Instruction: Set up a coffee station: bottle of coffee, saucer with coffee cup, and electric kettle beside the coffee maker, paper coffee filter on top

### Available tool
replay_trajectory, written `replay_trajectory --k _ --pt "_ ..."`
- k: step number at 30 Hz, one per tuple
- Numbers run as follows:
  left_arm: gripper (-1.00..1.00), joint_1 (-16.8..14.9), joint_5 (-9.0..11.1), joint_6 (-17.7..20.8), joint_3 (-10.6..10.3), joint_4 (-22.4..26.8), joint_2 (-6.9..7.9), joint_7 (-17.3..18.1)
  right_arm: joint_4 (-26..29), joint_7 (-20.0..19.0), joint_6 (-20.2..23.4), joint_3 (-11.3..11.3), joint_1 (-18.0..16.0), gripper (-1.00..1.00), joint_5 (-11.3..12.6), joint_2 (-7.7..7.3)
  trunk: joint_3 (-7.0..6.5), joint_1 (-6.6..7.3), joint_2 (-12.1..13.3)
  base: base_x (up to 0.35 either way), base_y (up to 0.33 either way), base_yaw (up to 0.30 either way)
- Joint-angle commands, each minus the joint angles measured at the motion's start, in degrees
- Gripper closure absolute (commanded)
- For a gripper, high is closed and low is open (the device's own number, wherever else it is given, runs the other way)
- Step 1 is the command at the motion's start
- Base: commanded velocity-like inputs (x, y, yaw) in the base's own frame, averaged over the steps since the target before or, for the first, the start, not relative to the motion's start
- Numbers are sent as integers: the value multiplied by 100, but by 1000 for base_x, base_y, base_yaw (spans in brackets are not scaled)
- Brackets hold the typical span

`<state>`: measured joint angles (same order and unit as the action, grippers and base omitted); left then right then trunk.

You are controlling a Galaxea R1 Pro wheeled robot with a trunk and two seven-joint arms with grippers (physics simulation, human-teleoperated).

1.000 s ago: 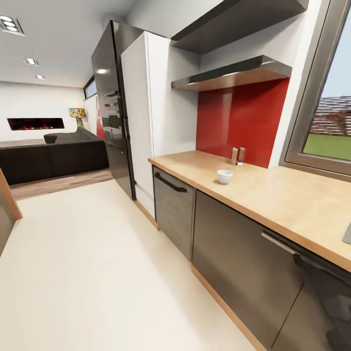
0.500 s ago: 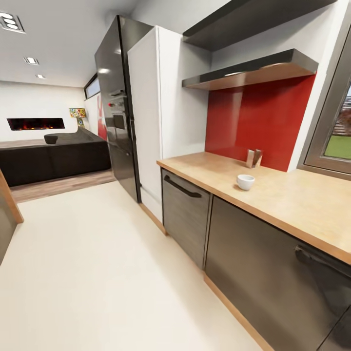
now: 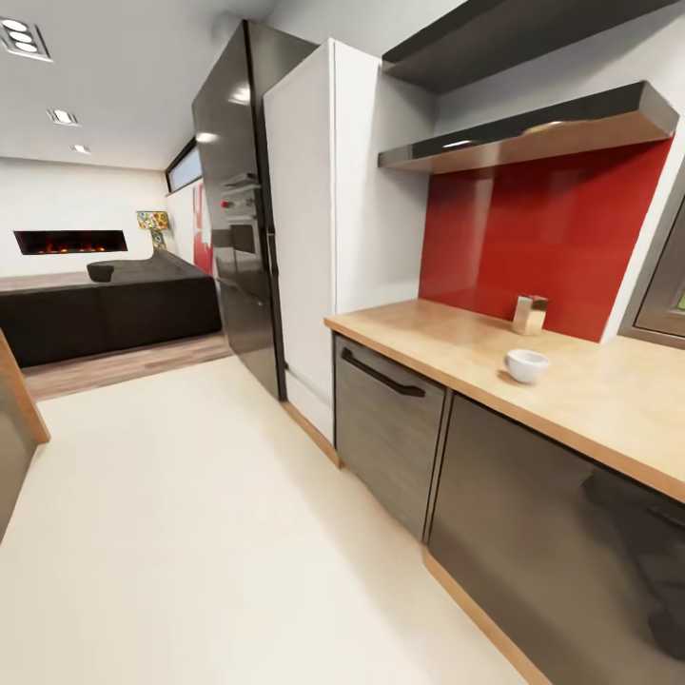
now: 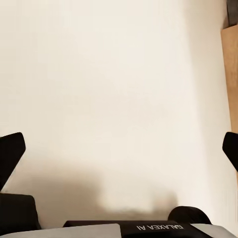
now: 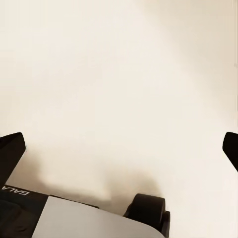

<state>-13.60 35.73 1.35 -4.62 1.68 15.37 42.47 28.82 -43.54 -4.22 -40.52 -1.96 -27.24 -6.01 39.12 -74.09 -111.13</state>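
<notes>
A white cup [image 3: 525, 364] is seen on the bench [image 3: 457, 347], near the red wall panel [image 3: 552, 238]. Both pincers, left [image 4: 119, 148] and right [image 5: 119, 148], are held wide apart and empty over the floor [image 3: 190, 514]. Which arm is nearer cannot be told.

left gripper [image 4: 119, 148] seen from its wrist camera: two dark fingertips [image 4: 11, 151] spread far apart at opposite edges of the frame, jaws wide, nothing between them. gripper points down. below the fingers, part of the robot's own grey-and-black base panel [image 4: 119, 229] with white lettering, and a rounded black part [image 4: 191, 215] beside it.

right gripper [image 5: 119, 148] from its wrist camera: same pose, black fingertips [image 5: 12, 148] wide apart at the frame edges, jaws spread, nothing held, pointing down. under it a light grey body panel [image 5: 74, 218] and a black wheel-like part [image 5: 148, 210].
</notes>
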Motion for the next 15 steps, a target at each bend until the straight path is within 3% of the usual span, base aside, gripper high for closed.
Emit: replay_trajectory --k 1,6,15 --pt "-100 -3 58 14 -48 -1 1 16 1 -32 -44 -43 -7 -100 -61 4 6 -1 -3 190 221 -9" --pt "-100 -3 57 14 -48 -1 1 16 1 -34 -43 -43 -6 -100 -61 4 -5 -1 -3 138 149 -132" --pt "-100 -3 57 14 -48 0 1 16 1 -40 -43 -43 -10 -100 -59 4 -40 -1 -3 18 19 -246"
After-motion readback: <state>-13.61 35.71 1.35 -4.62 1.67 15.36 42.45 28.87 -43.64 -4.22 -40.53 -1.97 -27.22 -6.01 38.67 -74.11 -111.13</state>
